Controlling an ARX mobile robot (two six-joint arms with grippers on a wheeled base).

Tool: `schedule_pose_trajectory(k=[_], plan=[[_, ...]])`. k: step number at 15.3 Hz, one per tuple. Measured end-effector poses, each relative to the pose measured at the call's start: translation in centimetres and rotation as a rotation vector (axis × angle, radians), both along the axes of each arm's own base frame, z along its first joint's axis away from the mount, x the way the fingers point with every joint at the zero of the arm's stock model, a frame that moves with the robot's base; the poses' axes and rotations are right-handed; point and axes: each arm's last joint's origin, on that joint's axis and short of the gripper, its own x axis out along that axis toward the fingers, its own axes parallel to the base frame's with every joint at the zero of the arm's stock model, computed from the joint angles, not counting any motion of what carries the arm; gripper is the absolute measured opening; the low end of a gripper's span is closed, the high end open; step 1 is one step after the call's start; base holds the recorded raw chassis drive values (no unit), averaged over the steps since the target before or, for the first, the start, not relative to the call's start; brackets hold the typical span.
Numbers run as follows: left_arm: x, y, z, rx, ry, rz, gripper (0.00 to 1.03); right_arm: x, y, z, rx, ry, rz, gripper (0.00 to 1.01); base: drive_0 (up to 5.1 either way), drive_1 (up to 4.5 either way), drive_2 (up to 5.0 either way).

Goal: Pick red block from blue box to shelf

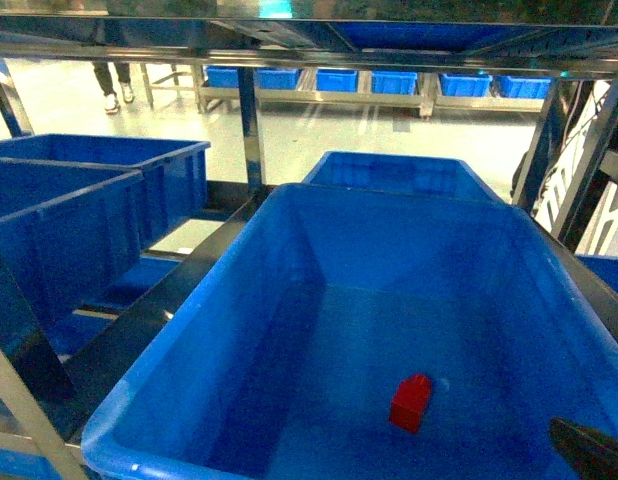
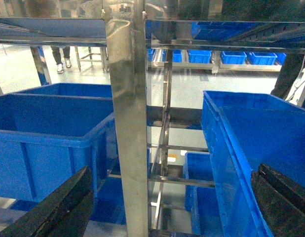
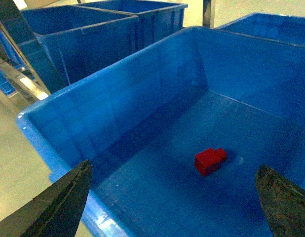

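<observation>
Right hand (image 3: pixel 172 207) hovers wide open above the blue box (image 3: pixel 118 98); red block (image 3: pixel 209 161) lies ungrasped below it, so nothing is done.

The red block (image 1: pixel 411 402) is lying on the floor of the near blue box (image 1: pixel 239 300), right of centre. A dark gripper tip (image 1: pixel 592 448) is showing at the near right corner. Dark blue crates (image 1: pixel 79 200) are sitting on the shelf (image 1: pixel 251 130) at far left.
</observation>
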Motion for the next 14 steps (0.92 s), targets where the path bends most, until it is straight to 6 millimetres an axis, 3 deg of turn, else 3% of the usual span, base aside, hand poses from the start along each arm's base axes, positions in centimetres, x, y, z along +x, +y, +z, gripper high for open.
schedule_pose_trajectory(k=[3,7,9,11,14], plan=[[0.0,0.0,0.0,0.0,0.0,0.0,0.98,-2.4,-0.5,1.8,0.026,-0.028,-0.018,0.98,0.0,0.0,0.0],[0.0,0.0,0.0,0.0,0.0,0.0,0.98,-4.3,-1.1,2.0,0.051,0.007,-0.069,0.98,0.0,0.0,0.0],[0.0,0.0,0.0,0.0,0.0,0.0,0.98,-5.8,-2.8,2.3,0.061,-0.026,-0.196,0.98,0.0,0.0,0.0],[0.0,0.0,0.0,0.0,0.0,0.0,0.98,-6.1,-4.4,2.5,0.069,-0.056,-0.316,0.98,0.0,0.0,0.0],[0.0,0.0,0.0,0.0,0.0,0.0,0.98,-6.0,-4.8,2.1,0.037,-0.016,-0.401,0.98,0.0,0.0,0.0]])
